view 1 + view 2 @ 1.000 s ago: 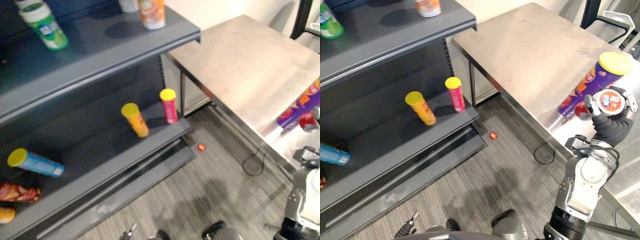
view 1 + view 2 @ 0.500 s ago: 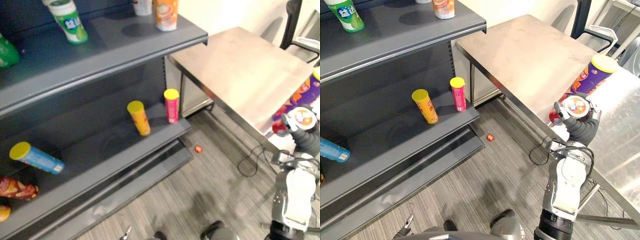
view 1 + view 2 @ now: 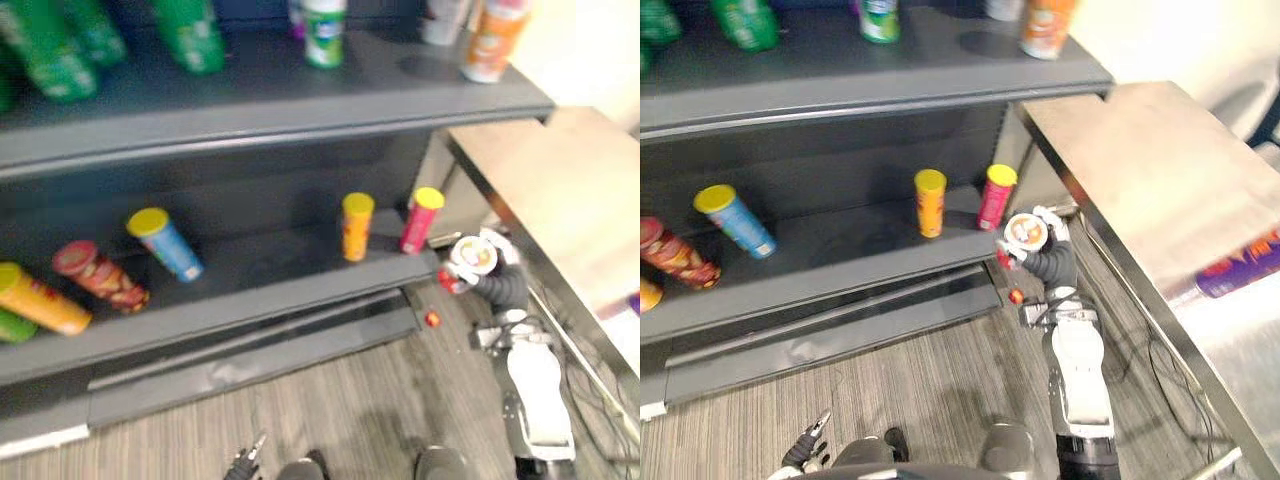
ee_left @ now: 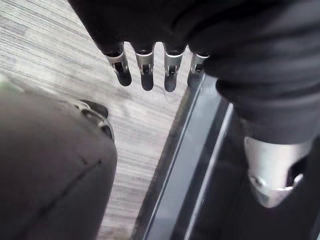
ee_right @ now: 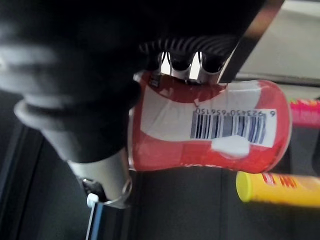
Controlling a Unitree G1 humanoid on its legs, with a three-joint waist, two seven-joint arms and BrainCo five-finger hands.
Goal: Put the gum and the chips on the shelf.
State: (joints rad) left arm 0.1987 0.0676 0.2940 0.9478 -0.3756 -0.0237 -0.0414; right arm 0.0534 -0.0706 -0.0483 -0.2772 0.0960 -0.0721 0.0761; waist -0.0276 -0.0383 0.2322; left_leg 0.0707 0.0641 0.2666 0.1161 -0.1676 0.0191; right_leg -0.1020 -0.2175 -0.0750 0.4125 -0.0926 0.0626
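- Your right hand (image 3: 1048,252) has its fingers (image 5: 180,62) and thumb curled round the red gum tub (image 5: 210,125). The tub's white lid faces upward, just off the right end of the lower shelf (image 3: 840,252), near the pink can (image 3: 995,198).
- Treat the tub as light, rigid plastic with a glossy label that is likely slippery. Keep the grip round its waist, not on the lid, which may pop.
- The purple chips can (image 3: 1245,270) stands upright on the tabletop (image 3: 1140,160), well apart from the shelf. It is probably light, thin-walled and prone to tip, so take it gently round the middle.
- Your left hand (image 4: 145,70) hangs over the floor, fingers straight, holding nothing.
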